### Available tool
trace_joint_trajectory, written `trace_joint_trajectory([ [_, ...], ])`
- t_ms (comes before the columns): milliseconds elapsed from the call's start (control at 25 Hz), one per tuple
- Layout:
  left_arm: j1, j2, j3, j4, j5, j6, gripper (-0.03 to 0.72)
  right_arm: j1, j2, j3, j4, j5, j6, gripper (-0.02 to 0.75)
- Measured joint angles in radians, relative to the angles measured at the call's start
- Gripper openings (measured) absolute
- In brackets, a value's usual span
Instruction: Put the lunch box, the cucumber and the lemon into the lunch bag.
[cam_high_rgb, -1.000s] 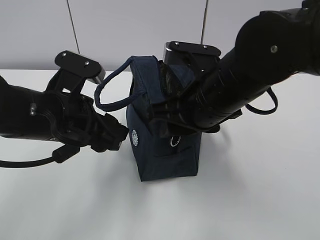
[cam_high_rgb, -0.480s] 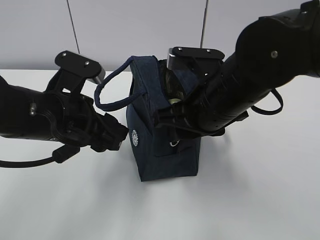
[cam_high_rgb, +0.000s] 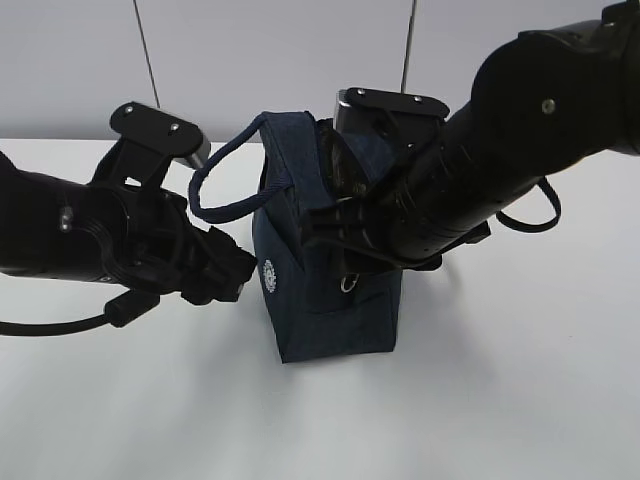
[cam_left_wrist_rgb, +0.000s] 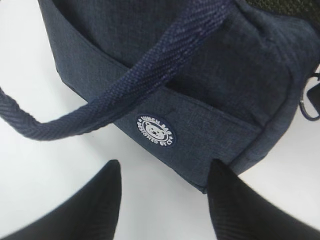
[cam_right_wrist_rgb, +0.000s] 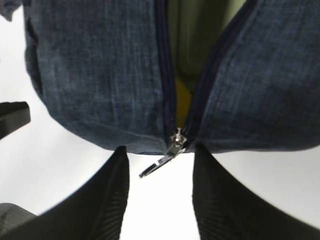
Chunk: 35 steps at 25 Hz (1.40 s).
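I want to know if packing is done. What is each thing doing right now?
lunch bag: upright on the table, zipper open at the top.
lemon: inside, yellow showing through the gap.
lunch box: inside, green lid showing.
left claw: open beside the bag, empty.
right claw: open at the zipper pull.

- The right arm (cam_high_rgb: 480, 170) has shifted a little at the bag (cam_high_rgb: 330, 300).
- The bag's open top, clearer a second ago, is now more covered by the arm.
- The right gripper (cam_right_wrist_rgb: 160, 195) has narrowed slightly.
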Motion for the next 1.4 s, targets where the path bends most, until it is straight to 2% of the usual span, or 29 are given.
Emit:
trace_joint_trajectory([
  [480, 0.000, 0.000, 0.000, 0.000, 0.004, 0.000, 0.375, 0.000, 0.059, 0.000, 0.049, -0.018, 0.002, 0.312],
  [600, 0.000, 0.000, 0.000, 0.000, 0.004, 0.000, 0.375, 0.000, 0.059, 0.000, 0.049, -0.019, 0.002, 0.265],
  [1000, 0.000, 0.000, 0.000, 0.000, 0.004, 0.000, 0.374, 0.000, 0.059, 0.000, 0.013, 0.014, 0.003, 0.000],
  [1400, -0.016, 0.000, 0.000, -0.002, 0.002, 0.000, 0.374, 0.000, 0.042, 0.000, -0.008, 0.026, 0.005, 0.000],
])
